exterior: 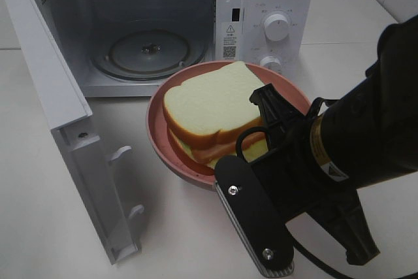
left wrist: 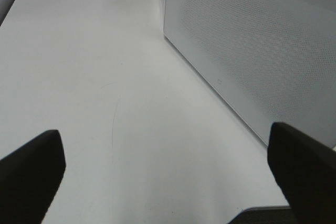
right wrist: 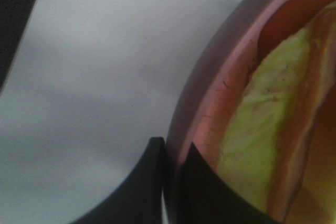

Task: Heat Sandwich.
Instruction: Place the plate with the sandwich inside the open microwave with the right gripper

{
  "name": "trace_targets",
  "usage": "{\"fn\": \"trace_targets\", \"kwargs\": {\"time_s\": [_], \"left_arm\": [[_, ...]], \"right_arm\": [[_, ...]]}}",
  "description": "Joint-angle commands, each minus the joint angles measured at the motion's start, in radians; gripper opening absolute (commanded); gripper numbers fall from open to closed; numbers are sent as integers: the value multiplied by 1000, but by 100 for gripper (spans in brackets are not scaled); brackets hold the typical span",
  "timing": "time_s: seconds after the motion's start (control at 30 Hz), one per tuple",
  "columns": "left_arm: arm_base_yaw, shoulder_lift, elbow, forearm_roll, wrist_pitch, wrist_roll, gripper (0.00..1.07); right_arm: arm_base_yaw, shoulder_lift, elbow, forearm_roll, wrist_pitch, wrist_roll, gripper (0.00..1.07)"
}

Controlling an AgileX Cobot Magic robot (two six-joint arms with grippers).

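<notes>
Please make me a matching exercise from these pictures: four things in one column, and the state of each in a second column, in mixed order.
1. microwave door
2. sandwich
3. left gripper
4. right gripper

A. shut on the rim of the pink plate
B. jaws wide apart, empty
C. swung open
D. lying on the pink plate

Pairs: 1-C, 2-D, 3-B, 4-A

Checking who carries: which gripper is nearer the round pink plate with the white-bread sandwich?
Right. The right gripper clamps the round pink plate at its rim; the left gripper hangs open beside the white microwave.
</notes>
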State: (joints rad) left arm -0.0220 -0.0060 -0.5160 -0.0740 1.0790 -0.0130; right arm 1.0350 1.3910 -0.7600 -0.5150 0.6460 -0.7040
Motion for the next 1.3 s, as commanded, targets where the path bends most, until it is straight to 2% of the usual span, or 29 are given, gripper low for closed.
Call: {"fn": "trace_targets", "kwargs": {"time_s": [0.03,0.47,0.9,1.1,1.2,1.3], "left_arm": [[-6,-18,2,-10,-11,1,100],[-6,-18,2,-10,-11,1,100],[-6,-18,2,-10,-11,1,100],[-6,-18,2,-10,-11,1,100],[-6,-18,2,-10,-11,1,100],[-6,-18,2,-10,-11,1,100]], "right_arm": [[3,-6,-1,-24,-30,-45,1],[3,-6,-1,19,-33,16,2],[-4,-6,-1,30,-39,-210,0],[-99,-6,-1,108,-83,-320,0],[-161,-6,-1,176,-86,-465,0],[-194,-6,-1,183,-96,-526,0]]}}
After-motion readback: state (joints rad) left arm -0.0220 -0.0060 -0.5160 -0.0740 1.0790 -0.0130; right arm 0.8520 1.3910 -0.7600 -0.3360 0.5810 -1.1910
